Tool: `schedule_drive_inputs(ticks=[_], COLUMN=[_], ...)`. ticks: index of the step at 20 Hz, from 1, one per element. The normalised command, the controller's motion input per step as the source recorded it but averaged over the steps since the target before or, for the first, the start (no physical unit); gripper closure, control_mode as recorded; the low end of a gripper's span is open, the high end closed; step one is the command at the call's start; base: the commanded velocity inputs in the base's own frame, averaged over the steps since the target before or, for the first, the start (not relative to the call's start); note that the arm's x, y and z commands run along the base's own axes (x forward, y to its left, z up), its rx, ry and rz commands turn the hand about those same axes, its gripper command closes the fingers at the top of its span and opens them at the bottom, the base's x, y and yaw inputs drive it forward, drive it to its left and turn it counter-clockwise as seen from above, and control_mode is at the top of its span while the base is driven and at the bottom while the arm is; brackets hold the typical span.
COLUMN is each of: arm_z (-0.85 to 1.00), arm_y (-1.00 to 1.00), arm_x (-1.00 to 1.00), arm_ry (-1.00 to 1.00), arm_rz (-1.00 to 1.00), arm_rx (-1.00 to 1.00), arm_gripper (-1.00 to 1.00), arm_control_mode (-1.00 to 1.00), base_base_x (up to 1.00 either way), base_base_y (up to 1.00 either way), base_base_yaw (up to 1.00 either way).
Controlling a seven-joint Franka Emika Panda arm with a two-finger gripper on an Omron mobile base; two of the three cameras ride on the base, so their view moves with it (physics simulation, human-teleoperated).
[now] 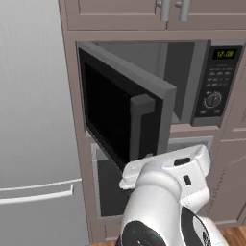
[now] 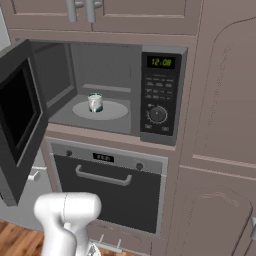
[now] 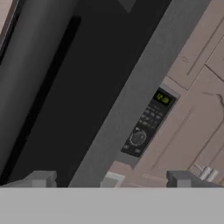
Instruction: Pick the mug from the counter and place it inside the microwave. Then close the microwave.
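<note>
Gripper fingertips stand well apart at the bottom of the hand view, nothing between them: released, holding nothing. Just ahead of them is the door's black glass and its grey free edge, with the control panel beyond; the hand view is rolled, so these run diagonally.

Arm sits below and in front of the open door in the left base view, close to its lower edge and bar handle; contact with the door cannot be judged from these frames.

Mug: upright on the round turntable inside the microwave, left of centre of the plate, well back from the cavity's front edge. Placement step judged done.

Door status: swung out to the left on its hinge, roughly half open in both base views. Cavity still exposed. Display reads 12:08. Oven below is shut and not involved.

Remaining: closing the door only. Judged position suits a push on the outer face or free edge toward the cavity. Risk: fingers catching the handle, or the push sliding off the edge before the door latches. Mug seems clear of the door's sweep.
</note>
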Motion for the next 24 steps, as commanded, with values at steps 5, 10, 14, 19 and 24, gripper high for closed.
schedule_drive_inputs(ticks=[5,10,14,19,24], arm_z=[0.0,0.0,0.0,0.0,0.0], arm_y=[-0.58,-0.58,-0.54,-0.5,-0.36], arm_x=[0.27,0.37,0.41,0.39,0.54], arm_ry=[0.01,0.01,0.03,0.03,0.0], arm_rz=[0.16,0.1,0.08,0.06,0.04], arm_rx=[0.0,0.0,0.0,0.0,0.0], arm_gripper=[-1.0,-1.0,-1.0,-1.0,-1.0], arm_control_mode=[-1.0,-1.0,-1.0,-1.0,-1.0], base_base_x=[0.0,0.0,0.0,0.0,0.0], base_base_y=[0.0,0.0,0.0,0.0,0.0], base_base_yaw=[0.0,0.0,0.0,0.0,0.0])
